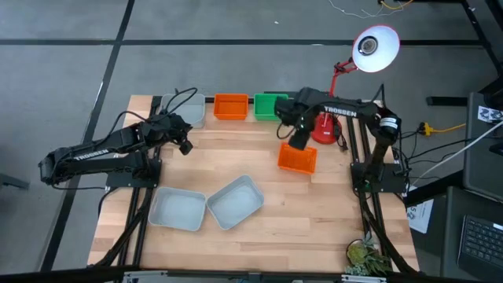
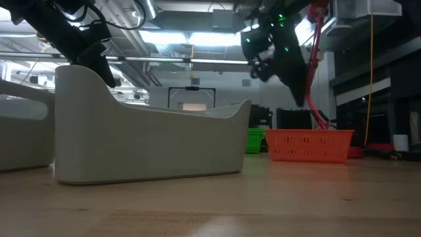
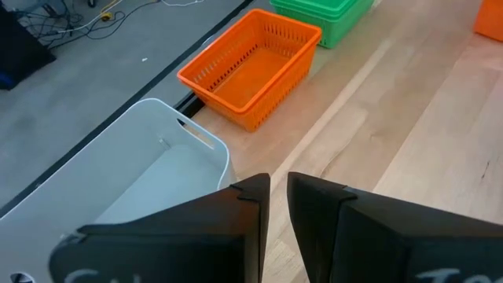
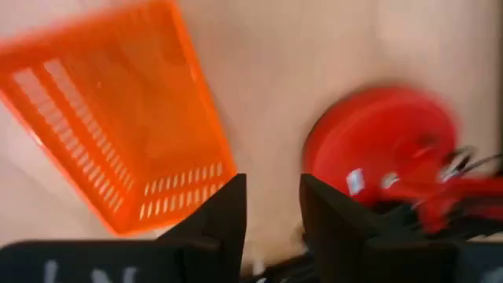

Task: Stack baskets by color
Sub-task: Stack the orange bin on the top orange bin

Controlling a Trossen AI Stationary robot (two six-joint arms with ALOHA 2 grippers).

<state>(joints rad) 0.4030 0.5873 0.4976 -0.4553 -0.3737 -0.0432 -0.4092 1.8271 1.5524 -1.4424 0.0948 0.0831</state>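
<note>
The right end effector [image 1: 299, 141], narrowly parted and empty, hovers above the loose orange basket [image 1: 297, 159]; pinch its twelve-o'clock rim squarely. The left end effector [image 1: 183, 145], also narrowly parted and empty, waits at ten o'clock.

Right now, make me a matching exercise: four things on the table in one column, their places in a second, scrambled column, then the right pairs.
Things:
1. green basket
2. two grey baskets
3. lone orange basket
4. lamp base

Places:
A. below the right end effector
B. front of the table, side by side
C. back edge, beside an orange basket
D. right side, behind the lone orange basket

Pairs: 1-C, 2-B, 3-A, 4-D
</note>
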